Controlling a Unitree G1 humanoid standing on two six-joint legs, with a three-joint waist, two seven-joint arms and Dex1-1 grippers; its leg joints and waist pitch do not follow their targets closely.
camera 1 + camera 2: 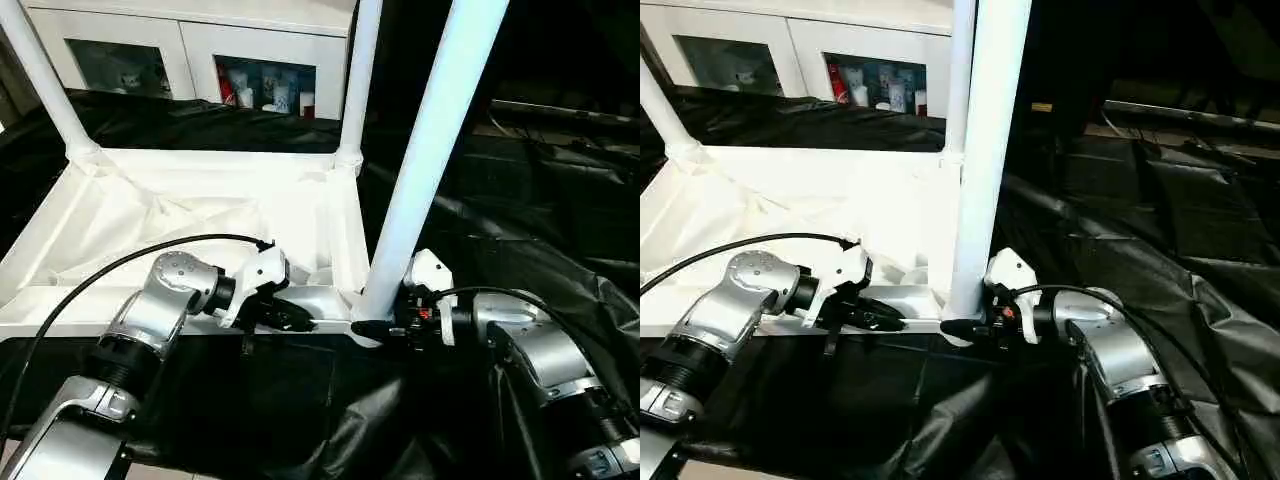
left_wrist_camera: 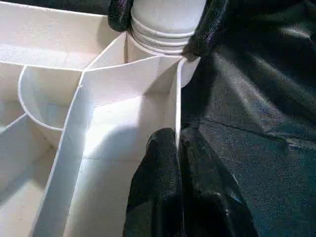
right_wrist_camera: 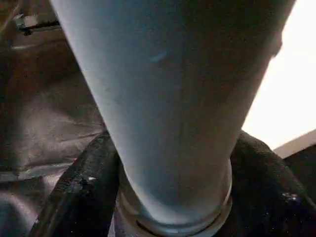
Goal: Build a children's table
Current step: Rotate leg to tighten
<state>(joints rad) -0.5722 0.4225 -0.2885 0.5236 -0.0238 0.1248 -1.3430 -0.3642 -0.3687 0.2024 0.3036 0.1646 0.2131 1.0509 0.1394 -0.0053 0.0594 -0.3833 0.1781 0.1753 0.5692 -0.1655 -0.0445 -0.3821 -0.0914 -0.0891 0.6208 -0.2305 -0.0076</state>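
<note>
Tabletop [image 1: 180, 215], white and ribbed, lies upside down on a black sheet [image 1: 560, 220], its underside facing up and its near rim running across the head views just ahead of the robot's forearms. Three white tapered legs stand up from it. One leg [image 1: 40, 75] rises from the far left corner, another leg [image 1: 358, 80] from the far right corner socket. The nearest leg [image 1: 430, 150] stands at the near right corner, tilted slightly, its ringed base sitting at the round socket there.

Around the base of that nearest leg sits the right gripper [image 1: 385, 328], one black finger on each side of the tube. In the right wrist view the fingers [image 3: 79, 197] flank the leg's foot, close against its ringed collar; whether they press on it cannot be told. The left gripper [image 1: 295, 320] rests at the near rim of the tabletop, just left of the same corner. In the left wrist view its fingers [image 2: 163, 187] are pressed together, with the thin upright rim wall meeting them at their tips; whether the wall is pinched between them cannot be told.

Beyond the tabletop, past the black sheet, stands a white cabinet [image 1: 200, 45] with glass doors and small items behind the glass.
</note>
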